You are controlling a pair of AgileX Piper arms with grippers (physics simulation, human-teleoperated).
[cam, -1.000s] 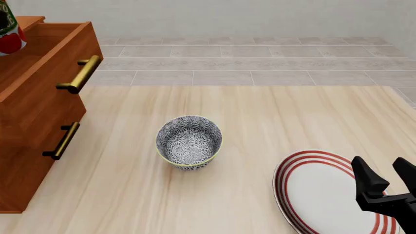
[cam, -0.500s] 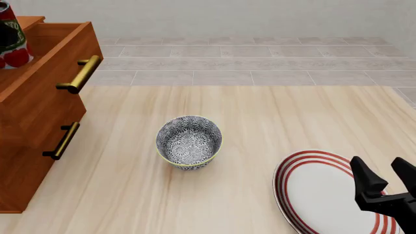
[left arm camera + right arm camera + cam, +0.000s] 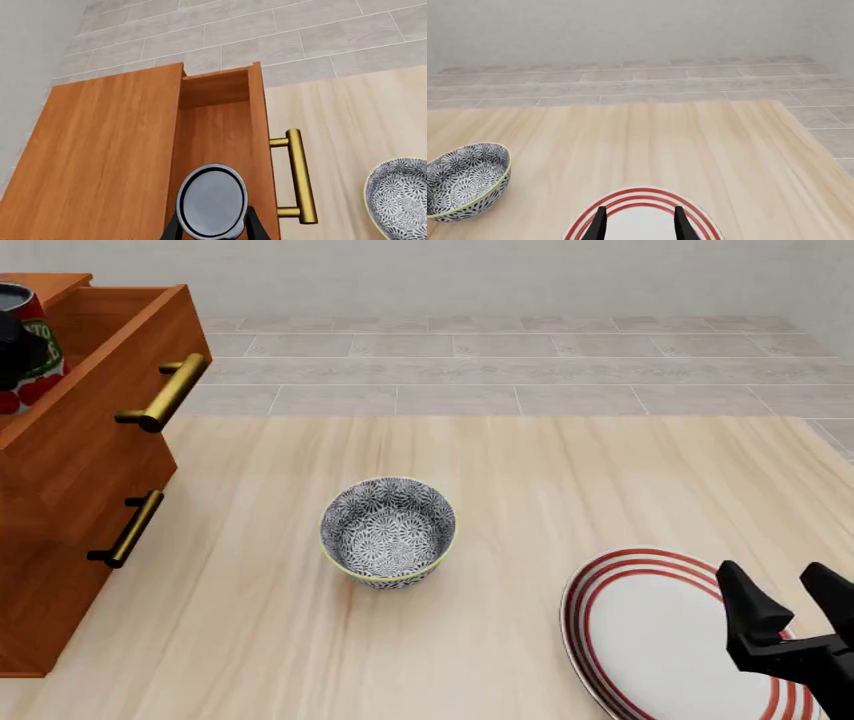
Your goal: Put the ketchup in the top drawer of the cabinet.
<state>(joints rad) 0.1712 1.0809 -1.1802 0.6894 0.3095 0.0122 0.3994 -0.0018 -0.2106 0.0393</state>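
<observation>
The ketchup is a red-labelled can with a grey top, held upright in the open top drawer of the cabinet at the far left. In the left wrist view its grey top sits between my left gripper's fingers, over the drawer's inside. My left gripper is shut on the can; in the front view only a dark part of it shows, at the frame's left edge. My right gripper is open and empty above the striped plate.
A patterned grey bowl stands mid-table; it also shows in the right wrist view. A red-ringed white plate lies at the front right. Brass handles stick out from the top drawer and the lower drawer.
The ketchup has come down into the top drawer, with less of its label showing above the drawer's side. The right gripper has barely moved.
</observation>
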